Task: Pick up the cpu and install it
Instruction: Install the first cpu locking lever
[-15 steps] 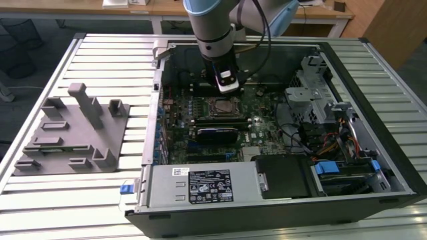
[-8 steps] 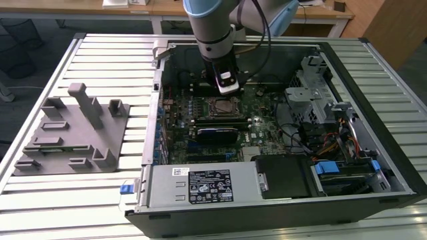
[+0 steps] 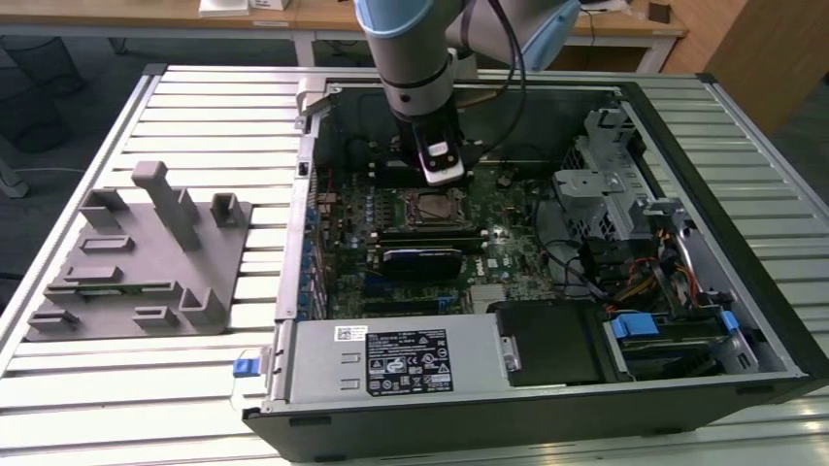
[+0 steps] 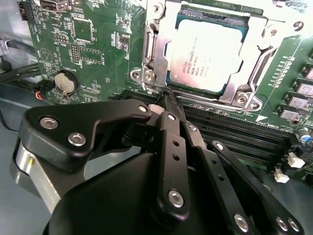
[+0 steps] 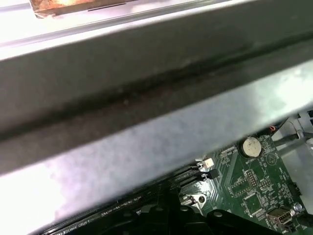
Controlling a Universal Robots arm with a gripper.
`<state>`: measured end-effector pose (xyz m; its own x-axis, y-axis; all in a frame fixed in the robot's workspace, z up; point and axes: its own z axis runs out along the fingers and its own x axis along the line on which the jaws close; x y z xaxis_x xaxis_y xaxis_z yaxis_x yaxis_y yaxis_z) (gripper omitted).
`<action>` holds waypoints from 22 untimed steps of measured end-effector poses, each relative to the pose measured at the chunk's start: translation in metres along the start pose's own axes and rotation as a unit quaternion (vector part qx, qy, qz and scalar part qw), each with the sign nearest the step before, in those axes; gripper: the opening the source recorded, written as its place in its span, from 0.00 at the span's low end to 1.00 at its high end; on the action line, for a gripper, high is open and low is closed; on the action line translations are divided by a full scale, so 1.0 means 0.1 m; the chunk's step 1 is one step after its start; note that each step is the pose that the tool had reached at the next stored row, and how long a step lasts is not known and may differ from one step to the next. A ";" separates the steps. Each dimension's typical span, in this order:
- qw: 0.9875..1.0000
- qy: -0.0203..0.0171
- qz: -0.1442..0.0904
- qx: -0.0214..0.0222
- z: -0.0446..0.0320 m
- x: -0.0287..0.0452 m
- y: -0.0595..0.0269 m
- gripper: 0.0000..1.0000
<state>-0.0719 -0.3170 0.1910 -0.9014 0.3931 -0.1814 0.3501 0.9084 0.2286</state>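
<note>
The cpu (image 4: 208, 56), a pale silver square, lies flat in the socket (image 4: 151, 63) on the green motherboard (image 4: 93, 44), inside the metal load frame. In the second wrist view my gripper (image 4: 166, 98) is shut, its black fingers pressed together with nothing between them, and their tips stand just off the socket frame's corner, beside the cpu. In the exterior view the gripper (image 3: 442, 178) hangs over the motherboard just behind the socket (image 3: 432, 206), inside the open computer case (image 3: 674, 92).
A grey plastic block with upright posts (image 3: 136, 257) stands on the slatted table at the exterior view's left. Memory slots (image 4: 244, 134), a coin cell (image 4: 66, 82), the power supply (image 3: 388, 359) and the drive cage (image 3: 609, 194) surround the socket. A case wall (image 5: 146, 98) looms close.
</note>
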 end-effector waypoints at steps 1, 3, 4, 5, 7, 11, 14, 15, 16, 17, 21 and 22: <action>1.000 0.000 0.000 0.000 0.001 -0.001 -0.003 0.11; 1.000 0.000 0.000 0.000 0.000 -0.004 -0.011 0.11; 1.000 0.000 0.000 0.000 0.000 -0.007 -0.018 0.11; 1.000 0.000 0.000 0.000 0.000 -0.009 -0.023 0.11; 1.000 0.001 0.001 -0.002 -0.002 -0.016 -0.040 0.11; 1.000 0.001 0.002 -0.002 -0.075 -0.033 -0.024 0.11; 1.000 0.000 0.003 -0.002 -0.171 -0.053 -0.001 0.11; 1.000 0.000 0.003 -0.002 -0.199 -0.059 0.007 0.11; 1.000 0.000 0.004 -0.002 -0.213 -0.062 0.010 0.11; 1.000 0.000 0.004 -0.002 -0.215 -0.063 0.011 0.11; 1.000 0.000 0.004 -0.002 -0.215 -0.063 0.011 0.11; 1.000 0.001 0.004 -0.001 -0.215 -0.063 0.011 0.11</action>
<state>-0.0713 -0.3215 0.2130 -0.8989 0.4005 -0.1779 0.3572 0.9047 0.2321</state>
